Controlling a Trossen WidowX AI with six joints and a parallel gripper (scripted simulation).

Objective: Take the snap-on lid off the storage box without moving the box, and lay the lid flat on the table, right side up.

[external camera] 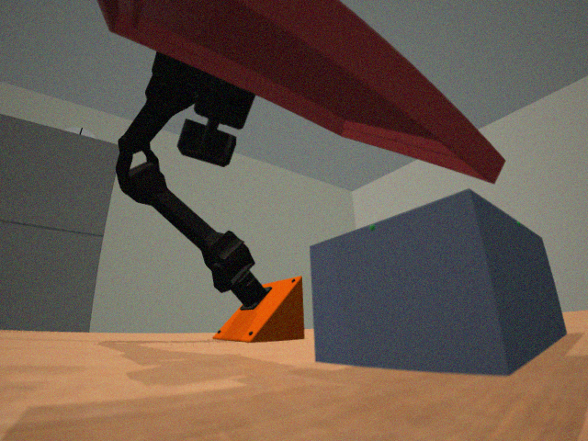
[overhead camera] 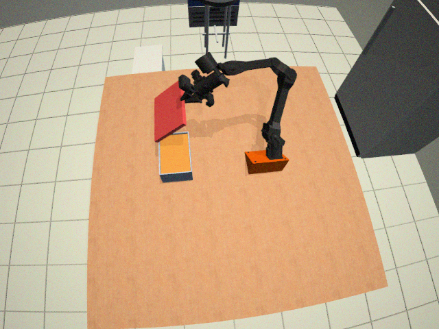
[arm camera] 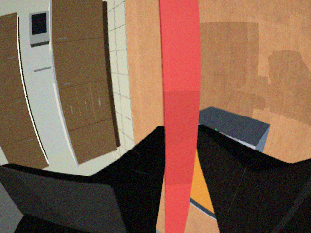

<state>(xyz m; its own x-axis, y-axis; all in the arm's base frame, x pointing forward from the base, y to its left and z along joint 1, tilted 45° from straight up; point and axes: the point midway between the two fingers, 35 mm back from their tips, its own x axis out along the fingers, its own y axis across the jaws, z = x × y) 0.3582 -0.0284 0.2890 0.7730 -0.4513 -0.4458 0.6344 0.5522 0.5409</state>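
The lid point(overhead camera: 169, 112) point(external camera: 303, 57) point(arm camera: 182, 107) is gripped at one edge by the fingers point(overhead camera: 182, 99), held tilted above the desk point(overhead camera: 226, 229) point(external camera: 189, 393) point(arm camera: 141, 63), beyond the box point(overhead camera: 175, 177) point(external camera: 403, 294) point(arm camera: 235, 121). If lowered unlevelled, a corner could be struck first and the lid twisted loose; swung back, the box could be nudged.

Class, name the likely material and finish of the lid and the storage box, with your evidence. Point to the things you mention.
Lid point(overhead camera: 169, 112) point(external camera: 303, 62) point(arm camera: 182, 63): probably rigid plastic, matte red; straight edges, uniform colour.

Storage box point(overhead camera: 175, 177) point(external camera: 403, 294) point(arm camera: 235, 121): perhaps plastic or painted metal, dull blue-grey outside; smooth walls without grain or bright reflections.
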